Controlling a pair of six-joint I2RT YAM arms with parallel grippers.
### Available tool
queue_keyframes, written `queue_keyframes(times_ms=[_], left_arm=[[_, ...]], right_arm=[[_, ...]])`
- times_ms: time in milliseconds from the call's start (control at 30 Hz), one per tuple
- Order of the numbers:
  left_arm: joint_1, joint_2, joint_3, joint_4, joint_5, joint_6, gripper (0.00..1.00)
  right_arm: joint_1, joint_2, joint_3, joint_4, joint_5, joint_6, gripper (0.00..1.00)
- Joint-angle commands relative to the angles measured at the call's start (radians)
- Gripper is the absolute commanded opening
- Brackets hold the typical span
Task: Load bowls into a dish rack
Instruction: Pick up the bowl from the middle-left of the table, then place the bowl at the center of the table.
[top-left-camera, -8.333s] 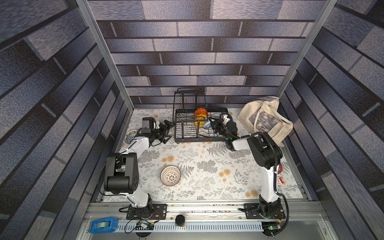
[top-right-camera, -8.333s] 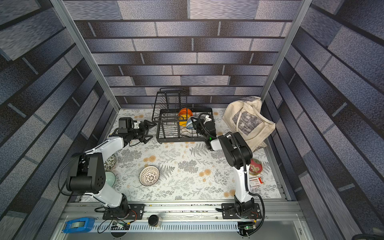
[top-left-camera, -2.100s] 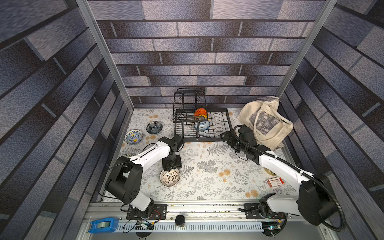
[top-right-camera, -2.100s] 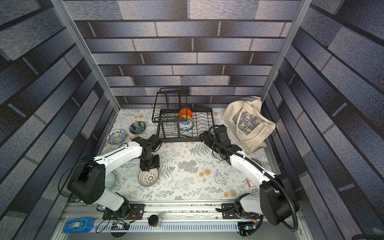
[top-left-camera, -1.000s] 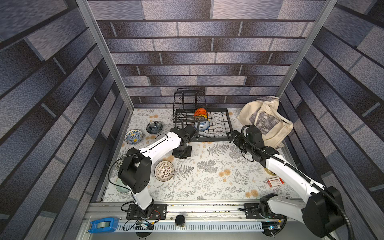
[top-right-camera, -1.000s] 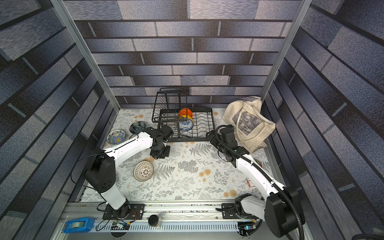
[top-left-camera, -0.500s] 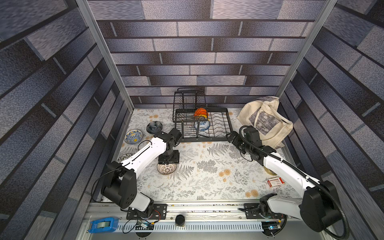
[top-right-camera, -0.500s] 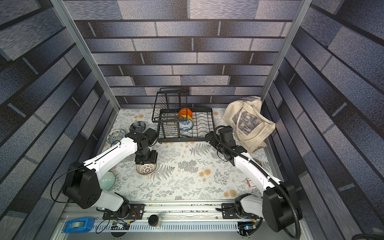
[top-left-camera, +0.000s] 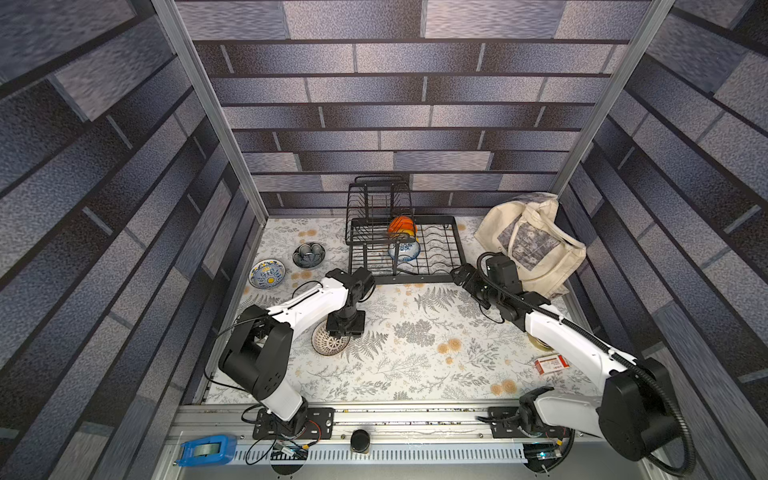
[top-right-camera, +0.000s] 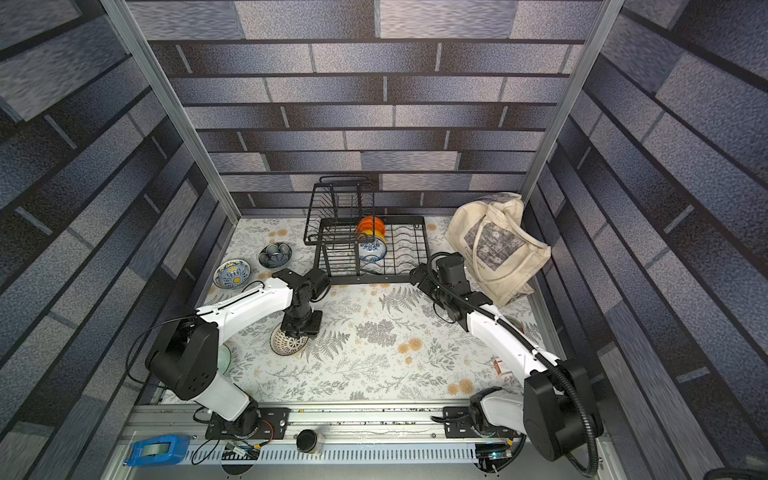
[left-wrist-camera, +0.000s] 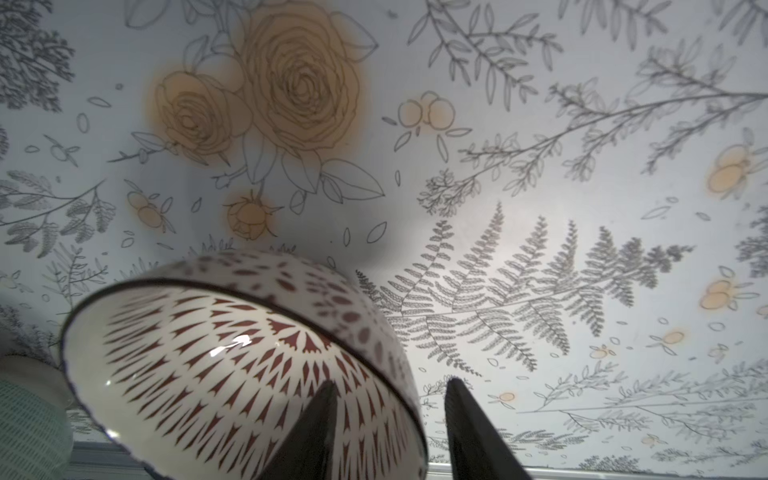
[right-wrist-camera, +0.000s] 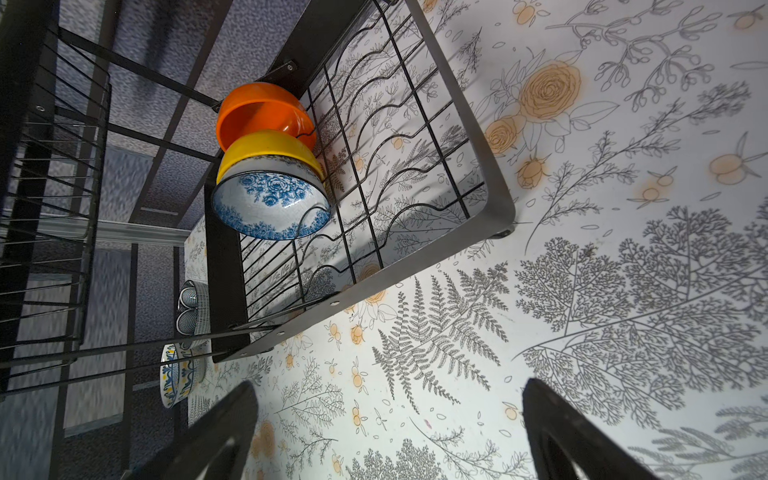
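**Left gripper straddles the lattice bowl's rim, with three bowls already racked**

At the near left of the counter (top-left-camera: 415, 353), the left gripper (top-left-camera: 343, 328) points straight down over the lattice bowl (top-left-camera: 328, 347). The bowl is mouth up and well apart from the dish rack (top-left-camera: 415, 277) on the far side. In the left wrist view the jaws stand partly apart, one inside the bowl and one outside its wall; we cannot tell whether they pinch it yet. The right gripper (right-wrist-camera: 392, 384) hangs wide open and empty, just off the rack's near right corner. An orange bowl (right-wrist-camera: 266, 110), a yellow bowl (right-wrist-camera: 270, 147) and a blue-flowered bowl (right-wrist-camera: 270, 203) stand on edge in the dividers, nested together.

We judge the step in hand to be the pickup. To do it well, we would seat the jaws deep over the rim before closing, since the glaze looks slick. We would then lift straight up, tip the bowl on edge and slot it into the free divider just on the near side of the blue-flowered bowl. A blue-and-yellow bowl (top-left-camera: 267, 274) and a dark bowl (top-left-camera: 308, 254) wait at the far left.
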Motion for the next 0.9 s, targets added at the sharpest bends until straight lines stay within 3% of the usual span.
queue_keyframes(times_ms=[0, 267, 467, 867], left_arm=[[-0.003, 0.023, -0.017, -0.002, -0.052, 0.025, 0.32], [-0.023, 0.019, 0.027, 0.011, -0.028, 0.062, 0.00], [-0.121, 0.057, 0.228, -0.051, -0.050, 0.082, 0.00], [-0.285, 0.390, 0.722, -0.176, -0.053, 0.113, 0.00]], right_arm=[[-0.006, -0.019, -0.005, 0.000, 0.004, -0.002, 1.00], [-0.006, -0.030, 0.000, -0.017, 0.012, -0.007, 1.00], [-0.027, -0.054, 0.011, -0.050, 0.018, -0.026, 1.00], [-0.130, -0.127, -0.006, -0.143, -0.027, -0.045, 1.00]])
